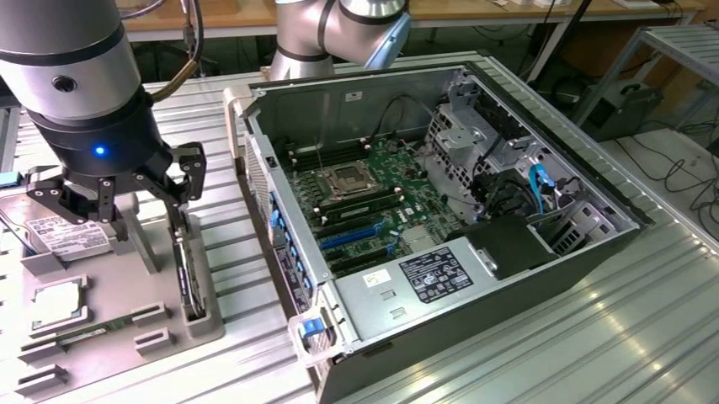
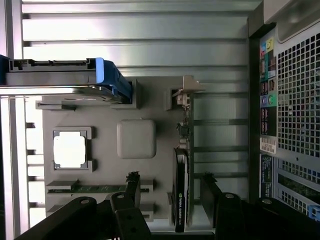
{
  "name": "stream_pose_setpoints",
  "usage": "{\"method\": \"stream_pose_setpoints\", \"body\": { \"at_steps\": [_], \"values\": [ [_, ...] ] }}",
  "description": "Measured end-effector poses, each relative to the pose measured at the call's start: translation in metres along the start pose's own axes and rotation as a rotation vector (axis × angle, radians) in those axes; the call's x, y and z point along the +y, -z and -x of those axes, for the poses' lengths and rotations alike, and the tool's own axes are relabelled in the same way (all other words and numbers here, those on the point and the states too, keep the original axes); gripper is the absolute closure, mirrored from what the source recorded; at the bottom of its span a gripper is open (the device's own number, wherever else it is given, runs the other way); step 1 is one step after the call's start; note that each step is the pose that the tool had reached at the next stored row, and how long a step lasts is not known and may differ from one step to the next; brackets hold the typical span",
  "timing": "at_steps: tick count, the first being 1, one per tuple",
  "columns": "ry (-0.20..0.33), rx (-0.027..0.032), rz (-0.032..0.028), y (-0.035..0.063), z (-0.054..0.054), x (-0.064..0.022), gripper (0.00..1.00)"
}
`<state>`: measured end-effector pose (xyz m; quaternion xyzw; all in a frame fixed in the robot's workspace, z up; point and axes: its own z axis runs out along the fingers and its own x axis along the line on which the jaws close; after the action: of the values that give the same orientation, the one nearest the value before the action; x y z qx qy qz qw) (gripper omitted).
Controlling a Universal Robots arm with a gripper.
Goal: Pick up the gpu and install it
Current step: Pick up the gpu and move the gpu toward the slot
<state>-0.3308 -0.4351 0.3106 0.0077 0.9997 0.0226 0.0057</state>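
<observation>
Tool (image 1: 118, 198) open, jaws spread wide, holding nothing; for a clean pick I'd say centre on the card's top edge, stay square to it, clamp the board rather than the fan; the gpu (image 2: 181, 185) stands on edge in the grey tray (image 1: 107, 282), just below, between my fingertips.
</observation>
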Motion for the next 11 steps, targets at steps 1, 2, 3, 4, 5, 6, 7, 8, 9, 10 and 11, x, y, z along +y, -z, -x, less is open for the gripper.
{"method": "stream_pose_setpoints", "body": {
  "at_steps": [1,2,3,4,5,6,7,8,9,10,11],
  "values": [
    [0.0,0.0006,0.0,-0.0008,0.0,-0.0009,0.4],
    [0.001,0.0009,0.0,-0.0015,0.0,-0.0015,0.4],
    [0.001,0.0008,0.0001,-0.0028,-0.0001,-0.0022,0.4],
    [0.002,0.0008,0.0002,-0.0037,-0.0001,-0.0025,0.4],
    [0.003,0.0019,0.0002,-0.0045,0.0,-0.0028,0.4],
    [0.004,0.0059,0.0001,-0.0053,0.0003,-0.0031,0.4],
    [0.004,0.0071,0.0,-0.0061,0.0003,-0.0034,0.4],
    [0.007,0.0074,-0.0001,-0.007,0.0004,-0.0038,0.4],
    [0.009,0.0075,0.0,-0.0078,0.0006,-0.0039,0.4],
    [0.011,0.0076,0.0,-0.0089,0.0006,-0.004,0.4],
    [0.012,0.0068,0.0001,-0.0097,0.0006,-0.0041,0.4]
  ]
}}
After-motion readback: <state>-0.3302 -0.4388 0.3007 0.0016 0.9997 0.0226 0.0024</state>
